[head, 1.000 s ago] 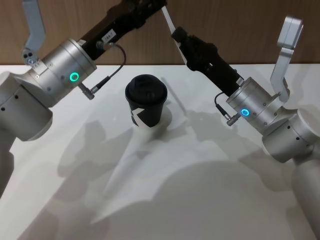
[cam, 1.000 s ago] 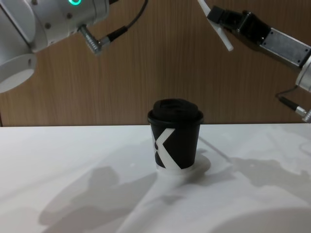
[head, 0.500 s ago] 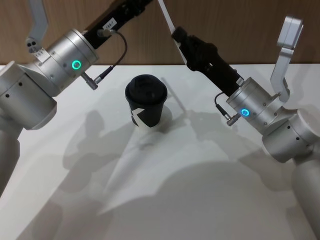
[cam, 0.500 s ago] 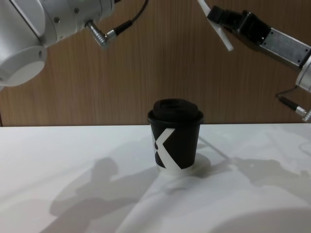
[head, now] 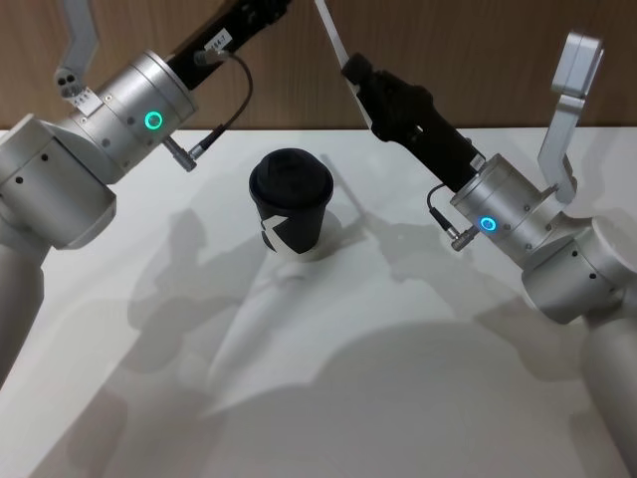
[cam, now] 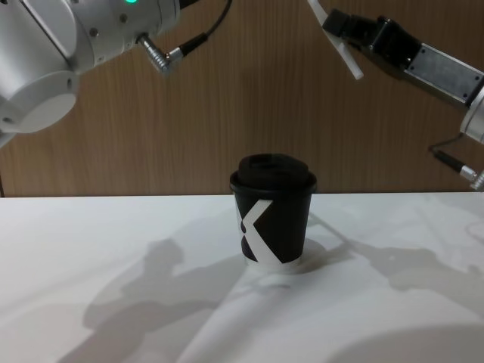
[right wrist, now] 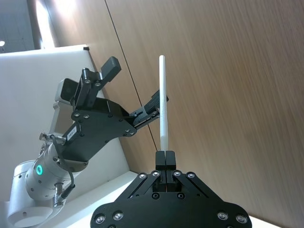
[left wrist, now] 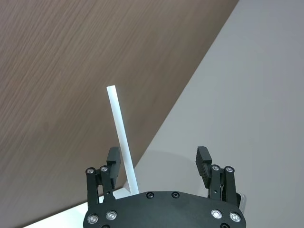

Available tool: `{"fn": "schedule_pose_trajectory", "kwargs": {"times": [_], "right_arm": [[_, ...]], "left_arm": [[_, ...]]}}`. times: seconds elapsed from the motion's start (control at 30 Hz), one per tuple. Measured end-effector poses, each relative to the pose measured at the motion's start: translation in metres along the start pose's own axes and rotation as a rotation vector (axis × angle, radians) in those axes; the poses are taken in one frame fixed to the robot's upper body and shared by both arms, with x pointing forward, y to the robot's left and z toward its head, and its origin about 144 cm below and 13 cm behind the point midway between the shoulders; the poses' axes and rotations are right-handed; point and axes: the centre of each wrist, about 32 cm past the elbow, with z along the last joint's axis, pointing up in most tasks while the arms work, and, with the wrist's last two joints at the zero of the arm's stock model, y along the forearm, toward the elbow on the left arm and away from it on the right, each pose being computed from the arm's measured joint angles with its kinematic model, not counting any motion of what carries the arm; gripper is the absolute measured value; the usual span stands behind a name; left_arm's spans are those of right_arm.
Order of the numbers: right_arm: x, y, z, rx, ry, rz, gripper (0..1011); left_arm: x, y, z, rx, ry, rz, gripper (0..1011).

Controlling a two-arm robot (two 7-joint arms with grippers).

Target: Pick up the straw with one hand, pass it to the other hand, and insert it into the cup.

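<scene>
The white straw (head: 332,38) slants up over the table, and my right gripper (head: 351,73) is shut on its lower part. The right wrist view has the straw (right wrist: 163,102) rising straight from the shut right gripper (right wrist: 165,155). My left gripper (left wrist: 158,164) is open, with the straw (left wrist: 119,133) between its fingers, close beside one finger (left wrist: 113,161) and far from the other. From the right wrist view the left gripper (right wrist: 133,84) reaches in from the side at the straw's mid-height. The black cup (head: 291,200) with its white mark and domed lid stands upright on the table, below both grippers.
The white table (head: 348,378) spreads around the cup (cam: 272,219). A brown wood-panel wall (cam: 249,106) rises behind it. The left arm (head: 149,110) with its green ring crosses the upper left, and the right arm (head: 498,219) the right side.
My left arm has swung up and back, its green-lit wrist rising and its gripper moving in around the straw. The right gripper, straw and cup have stayed still.
</scene>
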Motion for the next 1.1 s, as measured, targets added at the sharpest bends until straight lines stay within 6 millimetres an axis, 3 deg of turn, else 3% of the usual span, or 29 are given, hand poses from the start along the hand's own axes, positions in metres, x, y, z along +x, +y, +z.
{"fn": "schedule_pose_trajectory", "kwargs": {"times": [1.1], "right_arm": [[0.000,0.000,0.000,0.000,0.000,0.000,7]], "left_arm": [[0.022,-0.013,-0.005,0.049,0.054,0.007,1003]]}}
